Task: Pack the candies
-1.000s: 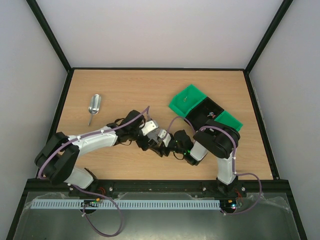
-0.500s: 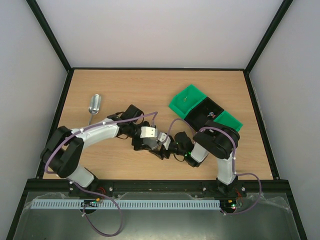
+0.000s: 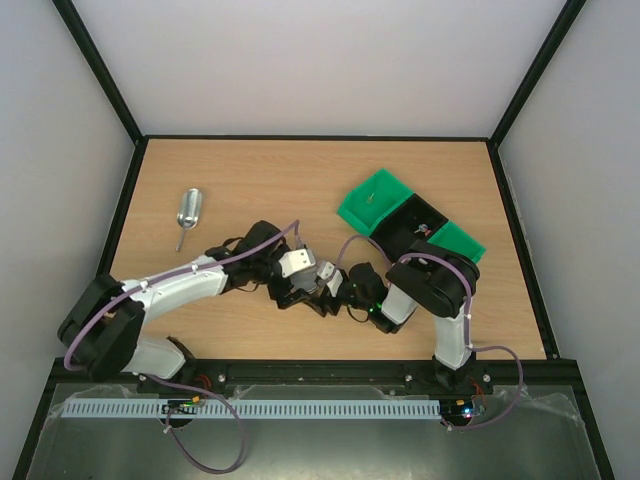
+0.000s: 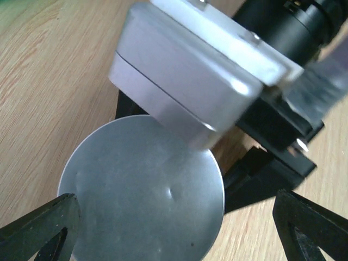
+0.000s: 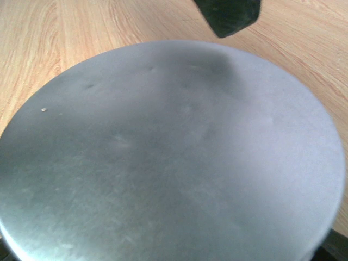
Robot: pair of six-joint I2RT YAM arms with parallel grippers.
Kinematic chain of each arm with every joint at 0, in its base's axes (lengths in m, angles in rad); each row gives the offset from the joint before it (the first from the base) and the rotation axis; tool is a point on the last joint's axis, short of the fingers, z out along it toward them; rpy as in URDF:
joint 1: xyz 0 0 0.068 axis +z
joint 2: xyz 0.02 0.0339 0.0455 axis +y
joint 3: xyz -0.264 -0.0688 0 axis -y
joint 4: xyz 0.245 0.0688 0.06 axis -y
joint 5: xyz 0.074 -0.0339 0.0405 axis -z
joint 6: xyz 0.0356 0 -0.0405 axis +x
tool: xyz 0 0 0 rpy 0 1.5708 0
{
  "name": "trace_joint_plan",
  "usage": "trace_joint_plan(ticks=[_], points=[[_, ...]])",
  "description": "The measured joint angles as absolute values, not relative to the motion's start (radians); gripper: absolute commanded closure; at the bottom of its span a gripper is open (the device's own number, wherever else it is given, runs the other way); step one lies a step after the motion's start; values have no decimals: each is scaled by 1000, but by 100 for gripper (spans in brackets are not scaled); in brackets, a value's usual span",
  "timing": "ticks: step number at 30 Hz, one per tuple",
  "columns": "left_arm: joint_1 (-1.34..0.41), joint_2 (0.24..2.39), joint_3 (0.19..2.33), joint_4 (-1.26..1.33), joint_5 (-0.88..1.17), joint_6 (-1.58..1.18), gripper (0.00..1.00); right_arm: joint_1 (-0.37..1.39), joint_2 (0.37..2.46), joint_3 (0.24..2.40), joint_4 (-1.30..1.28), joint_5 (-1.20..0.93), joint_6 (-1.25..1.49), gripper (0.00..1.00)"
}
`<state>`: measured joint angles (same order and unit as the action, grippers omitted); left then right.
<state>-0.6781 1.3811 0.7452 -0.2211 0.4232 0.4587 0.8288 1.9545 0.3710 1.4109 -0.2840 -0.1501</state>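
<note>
Arms meeting at a metal disc (image 5: 168,152), mid-table.
The left gripper (image 4: 175,202) is spread wide, empty; the right gripper (image 3: 338,292) is masked by the disc, its state cannot be told. The candies (image 3: 421,229) are seen as specks in the black bin (image 3: 400,233), far right.

green bin (image 3: 372,203), black bin (image 3: 410,225), silver scoop (image 3: 189,208), light wood-grain table (image 3: 260,175)

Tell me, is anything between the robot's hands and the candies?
Yes: a round metal disc sits right at the left gripper and right gripper, close in both wrist views. The candies visible are specks in the bins, farther back right.
</note>
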Motion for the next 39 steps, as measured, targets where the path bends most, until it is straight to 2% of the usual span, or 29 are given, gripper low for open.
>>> trace_joint_plan(ticks=[8,14,19,23,29,39], points=[[-705,1450,752,-84,308,219,0,829,1955,377,1407,-244,-142,53],[-726,1474,752,-73,245,159,1,829,1955,377,1407,-233,-138,53],[-732,1484,752,-71,233,154,14,829,1955,379,1407,-230,-137,53],[-728,1484,752,-69,244,192,16,829,1955,379,1407,-223,-138,54],[-695,1485,752,-99,343,353,15,830,1955,377,1408,-234,-144,55],[-642,1518,831,-280,484,912,1,837,1953,360,1428,-299,-156,56]])
